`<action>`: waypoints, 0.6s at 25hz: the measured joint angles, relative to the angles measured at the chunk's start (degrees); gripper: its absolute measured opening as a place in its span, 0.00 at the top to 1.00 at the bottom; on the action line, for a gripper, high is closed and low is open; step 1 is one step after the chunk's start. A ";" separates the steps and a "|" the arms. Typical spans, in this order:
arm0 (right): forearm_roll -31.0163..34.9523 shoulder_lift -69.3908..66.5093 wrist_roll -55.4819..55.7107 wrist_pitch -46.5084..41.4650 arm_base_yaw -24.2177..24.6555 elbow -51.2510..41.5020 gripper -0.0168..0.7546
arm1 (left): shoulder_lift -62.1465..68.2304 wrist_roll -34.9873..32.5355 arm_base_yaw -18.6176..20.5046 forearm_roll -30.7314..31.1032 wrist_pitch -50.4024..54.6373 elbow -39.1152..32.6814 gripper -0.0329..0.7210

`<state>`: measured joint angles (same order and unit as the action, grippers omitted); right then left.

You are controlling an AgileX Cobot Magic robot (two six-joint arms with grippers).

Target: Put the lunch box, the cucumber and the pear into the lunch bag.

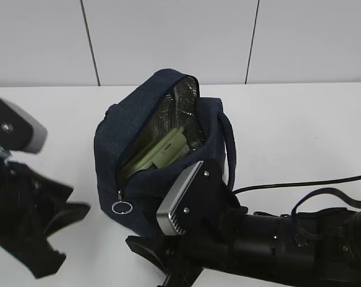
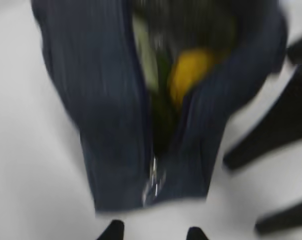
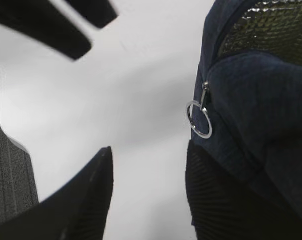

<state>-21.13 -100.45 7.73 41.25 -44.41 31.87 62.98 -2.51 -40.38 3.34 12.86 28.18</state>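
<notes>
Standing on a smooth white table [image 1: 300, 125]: boxy lunch bag [image 1: 138, 119] of ribbed navy fabric, top unzipped and gaping, crinkled silver foil lining [image 1: 183, 104] catching light. Leaning tilted inside: lunch box [image 1: 165, 149], pale sage lid, rounded corners. Showing as a blurred yellow-orange lump in the opening: pear [image 2: 188, 75], with a dark green streak beside it, likely the cucumber [image 2: 161, 107]. Dangling at the zipper's end: thin silver ring pull [image 3: 198, 119]. Hovering apart from the bag, jaws partly spread, gripping nothing: left gripper [image 2: 153, 231]. Resting with one ridged black finger against the bag's front, jaws parted, holding nothing: right gripper [image 3: 148, 192].
</notes>
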 joint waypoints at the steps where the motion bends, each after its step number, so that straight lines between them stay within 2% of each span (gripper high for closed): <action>1: 0.00 0.00 0.00 0.00 0.00 0.08 0.49 | -1.71 0.27 -0.66 0.06 -6.08 -0.63 0.64; 3: 0.00 0.00 0.02 0.00 0.00 0.22 0.49 | -4.42 0.54 -1.84 0.18 -15.91 -2.16 0.64; 5: 0.00 0.00 0.02 0.05 0.00 0.44 0.49 | -5.24 0.54 -2.08 0.18 -20.38 -3.80 0.64; 10: 0.35 -0.39 0.02 0.21 0.00 1.52 0.49 | -4.50 0.67 -2.08 -0.32 -23.44 -8.06 0.64; 15: 0.42 -3.83 0.02 0.21 0.00 4.10 0.49 | -1.44 0.67 -2.00 -0.92 -23.72 -8.74 0.64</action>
<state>-20.72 -104.28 7.75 41.46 -44.41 35.97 61.53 -1.84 -42.39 2.42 -10.86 19.44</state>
